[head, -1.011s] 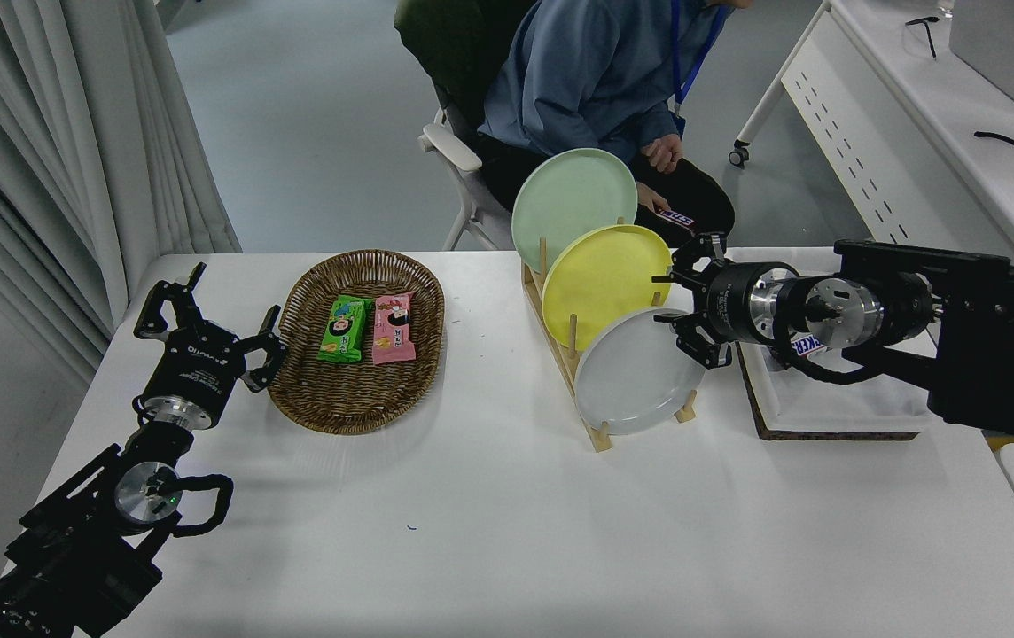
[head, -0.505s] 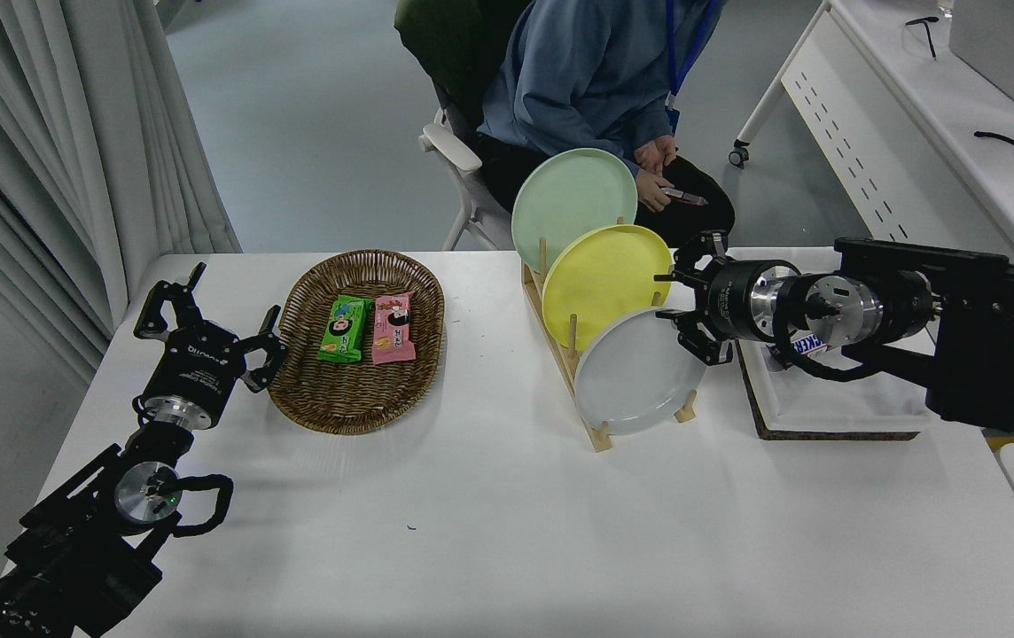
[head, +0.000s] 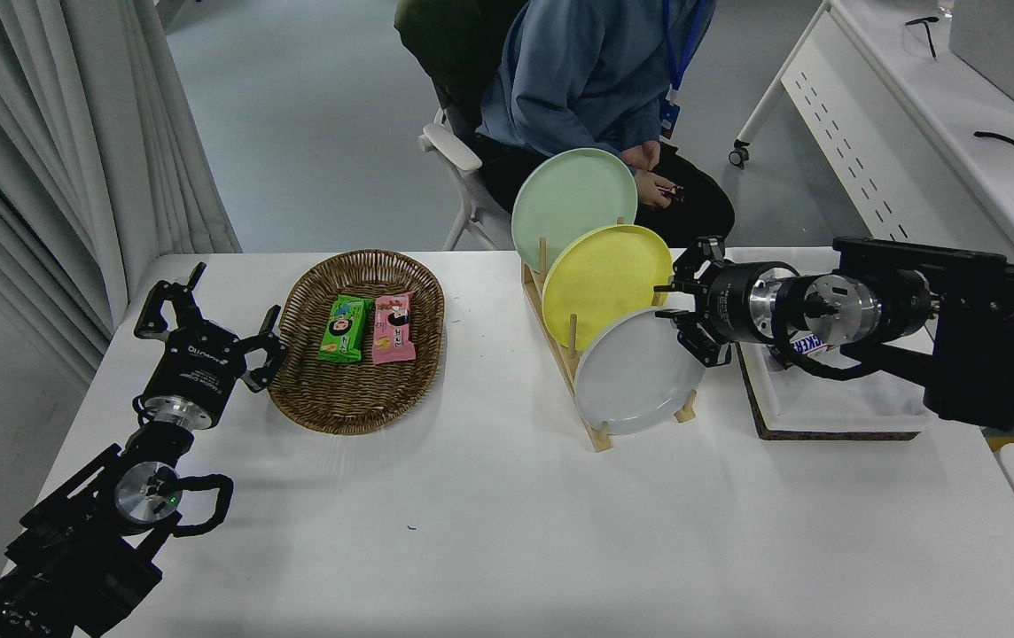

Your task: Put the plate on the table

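Right gripper (head: 682, 301) has shifted a touch left and up vs half a second ago, now at the upper right rim of the plate (head: 635, 372). Fingers mostly closed, nothing held; one fingertip sits above the rim, the other beside it. Can't tell if either is touching the plate yet. The right arm comes in horizontally from the right edge.

The plate hasn't moved. It stands on edge in the front slot of the wooden dish rack (head: 573, 368), tilted back, with its face toward the camera and slightly left. It's round, so no long axis. Its lower rim sits in the rack base, near the table (head: 507, 532).

Rack contents back to front: mint-green plate (head: 571, 204), yellow plate (head: 604, 279), then the pale grey-white one. All three overlap and lean the same way.

The wicker basket (head: 356, 399) on the left holds a green snack packet (head: 344, 329) and a pink snack packet (head: 394, 327), lying side by side. A white tray (head: 835, 399) on a cork mat sits under the right arm; its contents are mostly hidden.

Left gripper (head: 206, 323) is parked lower left beside the basket, fingers open and empty. The person's hands (head: 649, 173) have pulled closer to the body since the earlier frame.
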`<state>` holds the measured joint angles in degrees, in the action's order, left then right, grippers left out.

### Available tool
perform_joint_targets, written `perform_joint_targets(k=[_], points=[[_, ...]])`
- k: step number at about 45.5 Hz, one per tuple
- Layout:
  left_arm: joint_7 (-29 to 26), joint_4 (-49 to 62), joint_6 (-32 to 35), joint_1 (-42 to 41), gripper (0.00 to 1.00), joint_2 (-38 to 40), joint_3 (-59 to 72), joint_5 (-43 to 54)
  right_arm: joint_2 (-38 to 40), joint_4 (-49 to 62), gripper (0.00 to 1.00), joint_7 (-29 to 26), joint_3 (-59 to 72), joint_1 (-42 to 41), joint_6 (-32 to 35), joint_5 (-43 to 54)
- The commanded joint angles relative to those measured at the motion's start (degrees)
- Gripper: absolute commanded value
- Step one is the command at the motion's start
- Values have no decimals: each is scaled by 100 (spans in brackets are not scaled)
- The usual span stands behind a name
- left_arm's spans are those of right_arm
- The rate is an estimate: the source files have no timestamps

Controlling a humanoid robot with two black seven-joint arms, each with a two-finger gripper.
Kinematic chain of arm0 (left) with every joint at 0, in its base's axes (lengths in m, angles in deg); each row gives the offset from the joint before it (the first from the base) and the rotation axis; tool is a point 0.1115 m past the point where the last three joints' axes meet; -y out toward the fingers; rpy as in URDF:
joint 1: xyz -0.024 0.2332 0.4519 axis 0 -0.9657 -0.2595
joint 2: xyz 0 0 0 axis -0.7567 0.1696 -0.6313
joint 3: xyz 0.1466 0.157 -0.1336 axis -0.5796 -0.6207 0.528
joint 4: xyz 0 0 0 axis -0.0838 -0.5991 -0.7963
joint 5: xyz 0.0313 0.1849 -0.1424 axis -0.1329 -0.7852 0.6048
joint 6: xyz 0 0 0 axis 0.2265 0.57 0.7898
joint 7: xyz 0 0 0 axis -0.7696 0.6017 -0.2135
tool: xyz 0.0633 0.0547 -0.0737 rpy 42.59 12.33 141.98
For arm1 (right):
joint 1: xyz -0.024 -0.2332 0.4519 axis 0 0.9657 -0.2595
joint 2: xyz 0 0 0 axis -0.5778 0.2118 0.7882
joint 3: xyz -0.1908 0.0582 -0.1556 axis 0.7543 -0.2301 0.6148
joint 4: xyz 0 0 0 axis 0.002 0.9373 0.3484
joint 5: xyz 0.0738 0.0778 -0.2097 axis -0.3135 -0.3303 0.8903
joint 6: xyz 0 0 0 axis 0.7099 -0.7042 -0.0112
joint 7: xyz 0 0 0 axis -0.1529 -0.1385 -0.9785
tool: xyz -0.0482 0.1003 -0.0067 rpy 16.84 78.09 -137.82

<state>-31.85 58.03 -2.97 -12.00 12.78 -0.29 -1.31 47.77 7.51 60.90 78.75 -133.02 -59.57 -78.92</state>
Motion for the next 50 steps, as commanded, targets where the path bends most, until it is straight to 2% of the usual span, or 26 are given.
perform_joint_targets(k=[1, 31, 39, 50], points=[[0, 2, 6, 0, 100, 0, 1, 0, -1, 4, 24, -27, 5, 0, 2, 0], [0, -7, -3, 0, 100, 0, -7, 0, -168, 180, 23, -27, -100, 97, 2, 26], [0, 2, 6, 0, 100, 0, 1, 0, -177, 233, 19, -27, -100, 97, 10, 18], [8, 2, 6, 0, 100, 0, 1, 0, -177, 224, 19, -36, -100, 97, 28, 9]])
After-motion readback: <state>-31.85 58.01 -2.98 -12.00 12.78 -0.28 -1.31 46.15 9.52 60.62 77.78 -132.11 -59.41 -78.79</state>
